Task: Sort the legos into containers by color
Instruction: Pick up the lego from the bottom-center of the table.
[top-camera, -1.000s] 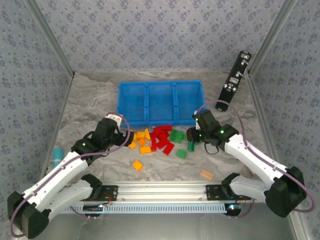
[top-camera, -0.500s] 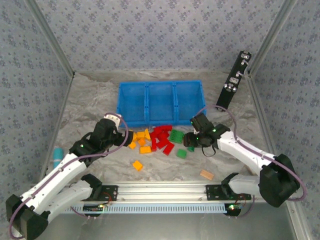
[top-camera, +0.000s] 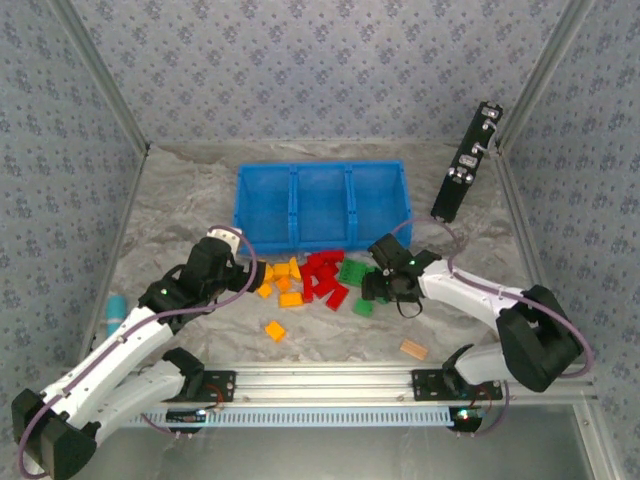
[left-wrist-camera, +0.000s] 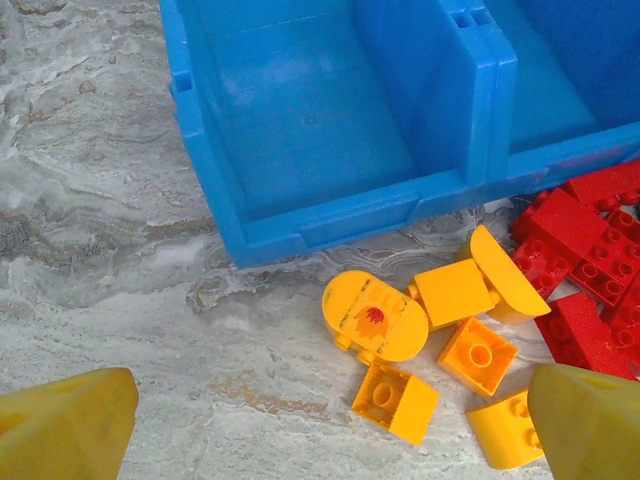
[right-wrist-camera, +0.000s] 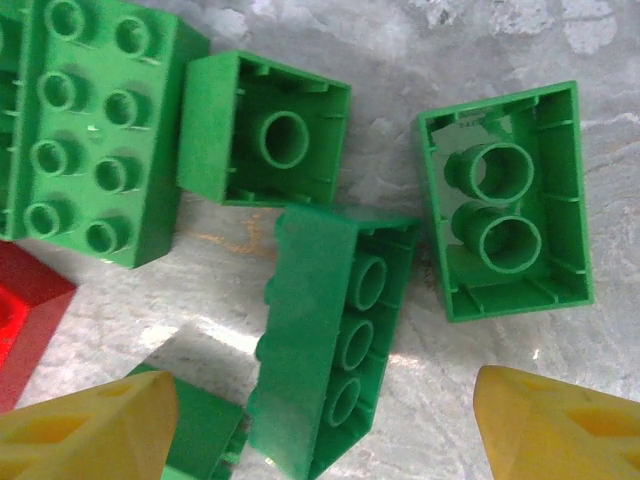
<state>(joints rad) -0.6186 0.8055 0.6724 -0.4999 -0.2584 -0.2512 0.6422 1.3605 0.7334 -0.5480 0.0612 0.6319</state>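
Tabletop (left-wrist-camera: 200, 390) and orange legos (left-wrist-camera: 395, 400) lie between the spread left fingers (left-wrist-camera: 70, 425); spread right fingers (right-wrist-camera: 90, 425) flank a green lego (right-wrist-camera: 320, 350).

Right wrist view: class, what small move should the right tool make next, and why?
Probably lower and close on the green brick lying on its side. The right tool stands open and empty just above the table, and that brick's near end sits between its fingers, close beside other green bricks.

Both arms (top-camera: 125, 345): white links, blk joints, purple cables, yellow fingers (right-wrist-camera: 85, 430).
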